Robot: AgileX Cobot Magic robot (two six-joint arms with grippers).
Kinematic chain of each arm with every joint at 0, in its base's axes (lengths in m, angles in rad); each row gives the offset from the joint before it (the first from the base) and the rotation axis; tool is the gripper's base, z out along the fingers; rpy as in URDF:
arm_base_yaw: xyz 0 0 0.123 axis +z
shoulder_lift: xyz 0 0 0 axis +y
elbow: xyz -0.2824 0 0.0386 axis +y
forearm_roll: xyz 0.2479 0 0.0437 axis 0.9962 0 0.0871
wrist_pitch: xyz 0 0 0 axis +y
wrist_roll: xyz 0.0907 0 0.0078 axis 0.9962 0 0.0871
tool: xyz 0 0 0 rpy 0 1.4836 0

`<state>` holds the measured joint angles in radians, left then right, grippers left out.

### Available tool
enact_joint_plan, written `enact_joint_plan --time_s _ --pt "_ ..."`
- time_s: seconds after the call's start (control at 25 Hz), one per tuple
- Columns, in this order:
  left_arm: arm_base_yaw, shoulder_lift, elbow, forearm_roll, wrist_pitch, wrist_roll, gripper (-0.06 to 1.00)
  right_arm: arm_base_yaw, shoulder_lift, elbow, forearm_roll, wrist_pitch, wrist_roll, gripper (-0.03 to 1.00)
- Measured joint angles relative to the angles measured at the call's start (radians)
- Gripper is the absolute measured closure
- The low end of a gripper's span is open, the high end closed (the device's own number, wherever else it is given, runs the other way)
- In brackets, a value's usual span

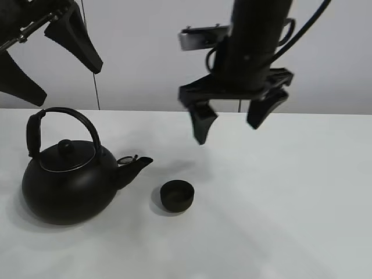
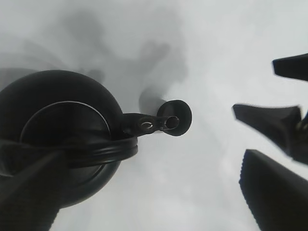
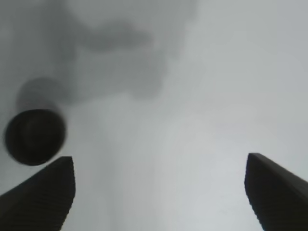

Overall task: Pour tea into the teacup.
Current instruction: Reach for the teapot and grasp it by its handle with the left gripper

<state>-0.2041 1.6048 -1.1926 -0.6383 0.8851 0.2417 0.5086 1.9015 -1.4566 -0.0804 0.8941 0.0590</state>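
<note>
Below right gripper [image 1: 227,132], seemingly well apart: teacup [image 1: 176,195]

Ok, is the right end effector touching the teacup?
Apart. The exterior high view shows the right end effector hanging open above the table, with bare white surface between its fingertips and the teacup below.
</note>
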Motion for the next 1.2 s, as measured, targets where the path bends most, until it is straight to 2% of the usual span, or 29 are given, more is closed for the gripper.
enact_joint_plan --time_s 0.08,0.32,0.44,0.52,0.76,0.92,1.04,1.2 --pt "0.0 0.0 0.0 0.0 0.0 0.0 0.25 -0.094 -0.028 0.0 -0.002 0.022 -0.023 0.31" --pt "0.0 0.0 0.0 0.0 0.0 0.0 0.25 -0.455 -0.075 0.0 0.008 0.072 -0.098 0.33" --pt "0.0 0.0 0.0 0.0 0.0 0.0 0.25 -0.585 -0.107 0.0 0.037 0.097 -0.13 0.36" --pt "0.0 0.0 0.0 0.0 0.0 0.0 0.25 -0.633 -0.14 0.0 0.053 0.122 -0.14 0.36" --pt "0.0 0.0 0.0 0.0 0.0 0.0 0.25 -0.665 -0.3 0.0 0.089 0.223 -0.151 0.37" --pt "0.0 0.0 0.0 0.0 0.0 0.0 0.25 -0.664 -0.464 0.0 0.158 0.326 -0.169 0.39" --pt "0.0 0.0 0.0 0.0 0.0 0.0 0.25 -0.664 -0.625 0.019 0.209 0.343 -0.179 0.4" --pt "0.0 0.0 0.0 0.0 0.0 0.0 0.25 -0.663 -0.863 0.089 0.214 0.352 -0.181 0.41"
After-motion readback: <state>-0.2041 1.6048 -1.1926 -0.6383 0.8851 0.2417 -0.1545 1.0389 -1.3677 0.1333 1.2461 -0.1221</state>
